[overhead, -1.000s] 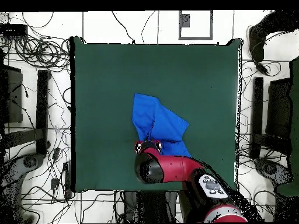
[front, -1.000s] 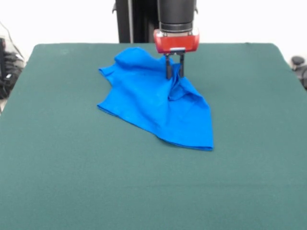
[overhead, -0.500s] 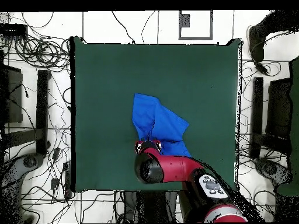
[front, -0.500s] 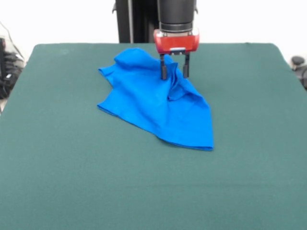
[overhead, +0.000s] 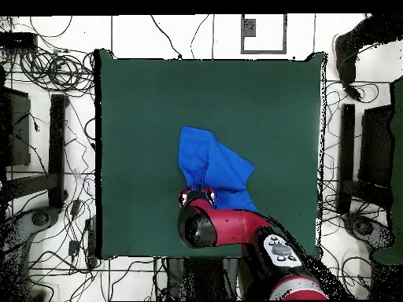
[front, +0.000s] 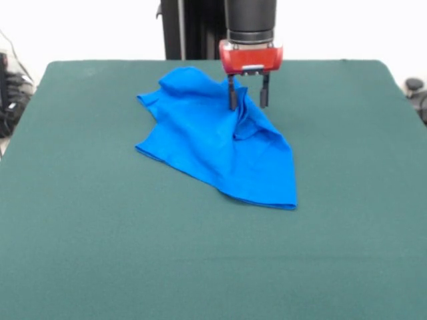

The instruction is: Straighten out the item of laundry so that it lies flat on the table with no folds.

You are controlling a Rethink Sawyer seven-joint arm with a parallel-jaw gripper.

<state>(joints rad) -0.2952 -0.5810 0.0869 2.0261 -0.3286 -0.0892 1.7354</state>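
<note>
Jaws apart on gripper [front: 248,99], straddling a raised ridge of blue T-shirt [front: 213,143] without clamping it. Shirt crumpled, folded over itself, nearer far edge of green table [front: 100,253], roughly midway between side edges.

Soft matt blue cloth T-shirt [front: 220,143] lies on felt-like matt green table [front: 100,227].

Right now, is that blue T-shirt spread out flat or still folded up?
Still folded. The T-shirt lies bunched on the table, with a raised crease under the open fingers and a layer doubled over.
</note>
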